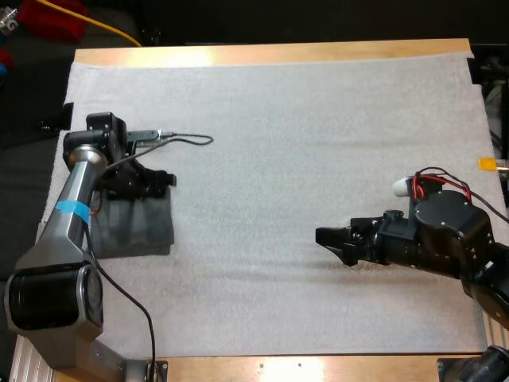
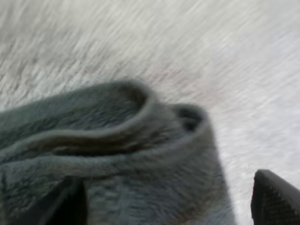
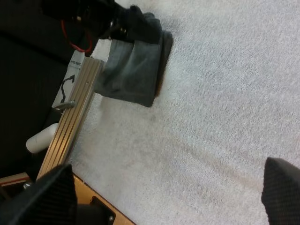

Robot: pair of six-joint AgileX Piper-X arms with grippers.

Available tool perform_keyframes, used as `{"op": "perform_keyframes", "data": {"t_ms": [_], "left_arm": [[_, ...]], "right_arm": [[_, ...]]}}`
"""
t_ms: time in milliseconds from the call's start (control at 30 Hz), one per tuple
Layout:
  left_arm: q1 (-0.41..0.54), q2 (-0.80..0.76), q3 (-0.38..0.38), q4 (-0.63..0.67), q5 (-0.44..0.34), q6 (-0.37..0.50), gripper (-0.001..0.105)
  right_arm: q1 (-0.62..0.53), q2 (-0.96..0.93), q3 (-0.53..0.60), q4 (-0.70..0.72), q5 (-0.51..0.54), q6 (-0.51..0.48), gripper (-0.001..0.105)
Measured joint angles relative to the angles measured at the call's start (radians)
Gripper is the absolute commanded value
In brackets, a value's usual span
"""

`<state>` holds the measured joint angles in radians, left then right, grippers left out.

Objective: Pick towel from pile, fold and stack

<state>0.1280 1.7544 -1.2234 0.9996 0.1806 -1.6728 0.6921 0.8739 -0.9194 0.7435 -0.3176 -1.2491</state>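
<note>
Our left fingers (image 2: 276, 199) stand apart at the far edge of the folded towel (image 1: 139, 227) at the left of the white mat (image 1: 318, 119), so we should rise straight without snagging it, right fingers (image 3: 281, 187) apart over bare mat.

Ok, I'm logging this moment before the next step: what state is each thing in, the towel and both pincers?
towel: folded, lying flat on the white mat, at its left side.
left pincer: open, down at the towel's far edge, not clamped on it.
right pincer: open, over bare mat, holding nothing.
</note>
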Motion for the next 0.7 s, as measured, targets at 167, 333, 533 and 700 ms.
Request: {"op": "perform_keyframes", "data": {"t_ms": [167,333,533,700], "left_arm": [[0.0,-0.089,-0.044,0.018,0.024,0.0,0.069],[0.0,-0.207,-0.062,0.017,0.046,0.0,0.069],[0.0,-0.328,-0.062,0.05,0.057,0.0,0.069],[-0.012,-0.416,-0.062,0.084,0.057,0.0,0.069]], "right_arm": [[0.0,0.0,0.0,0.0,0.0,0.0,0.078],[0.0,0.0,0.0,0.0,0.0,0.0,0.078],[0.0,0.0,0.0,0.0,0.01,0.0,0.078],[0.0,0.0,0.0,0.0,0.061,-0.016,0.078]]}}
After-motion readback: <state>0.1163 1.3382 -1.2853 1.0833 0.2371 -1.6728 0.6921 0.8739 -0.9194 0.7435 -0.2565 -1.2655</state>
